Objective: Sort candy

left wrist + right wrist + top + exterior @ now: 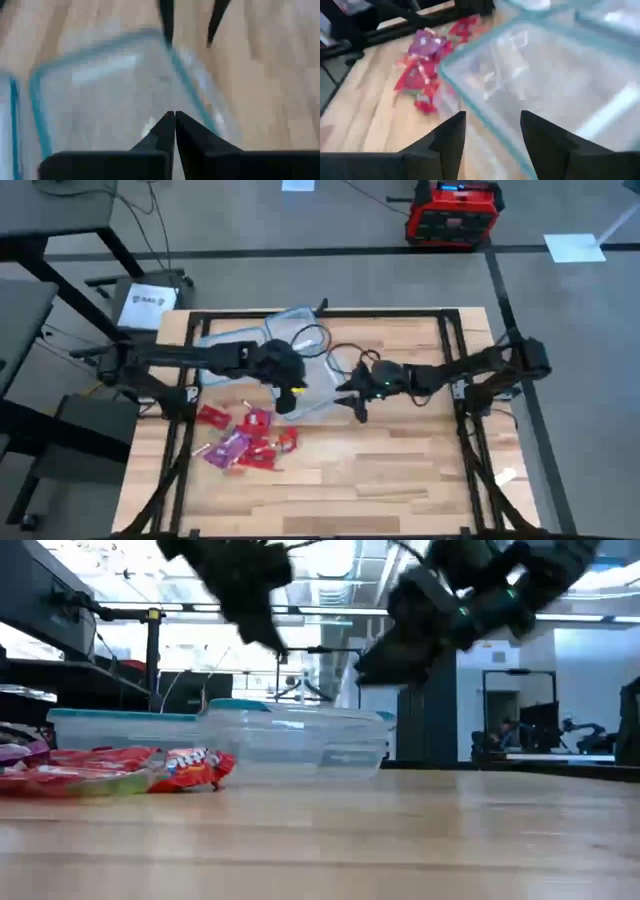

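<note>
- Wooden plank worktop (400, 480) carries everything; black frame rails run along its sides.
- Small shiny red, pink and purple wrapped candy pieces (245, 442) lie in a loose pile toward the worktop's left edge, about mid-depth, directly on the wood and outside the tubs; also seen in the low view (110, 768) and the right wrist view (422, 70).
- Clear rectangular plastic tubs with bluish rims (262, 350) sit just beyond the pile, toward the far edge, near the middle of the worktop's width.
- Left pincer (290, 395) hangs above the near end of the tubs, fingers pressed together, nothing between them; its wrist view looks down into a tub (100, 95).
- Right pincer (357, 402) hovers just right of the tubs, off the wood, fingers spread (451, 137), holding nothing; tub rim and candy lie ahead of it.
</note>
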Robot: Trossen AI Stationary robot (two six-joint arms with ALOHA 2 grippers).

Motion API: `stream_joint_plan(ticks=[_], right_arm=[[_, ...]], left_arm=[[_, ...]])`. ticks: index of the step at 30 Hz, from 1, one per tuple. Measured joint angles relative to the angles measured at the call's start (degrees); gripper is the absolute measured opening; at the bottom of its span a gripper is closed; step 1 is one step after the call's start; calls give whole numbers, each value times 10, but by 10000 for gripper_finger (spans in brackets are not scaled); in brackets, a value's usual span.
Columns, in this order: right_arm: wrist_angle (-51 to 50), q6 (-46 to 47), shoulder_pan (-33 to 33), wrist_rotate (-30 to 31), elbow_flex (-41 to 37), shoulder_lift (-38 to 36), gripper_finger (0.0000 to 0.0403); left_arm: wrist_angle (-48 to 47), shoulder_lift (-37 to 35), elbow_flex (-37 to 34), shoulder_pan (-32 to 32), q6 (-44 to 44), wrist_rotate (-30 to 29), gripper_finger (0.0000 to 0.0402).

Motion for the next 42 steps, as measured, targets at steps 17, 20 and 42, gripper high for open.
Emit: stream_joint_plan(ticks=[17,20,42], right_arm=[[-178,-30,-99,-24,13,-17,177],[-176,-29,-118,-33,13,-71,177],[152,406,182,43,-242,-150,220]], left_arm=[[394,57,-143,-75,-149,83,0],[399,61,-112,-82,-113,93,0],[391,114,-10,-1,-10,93,0]])
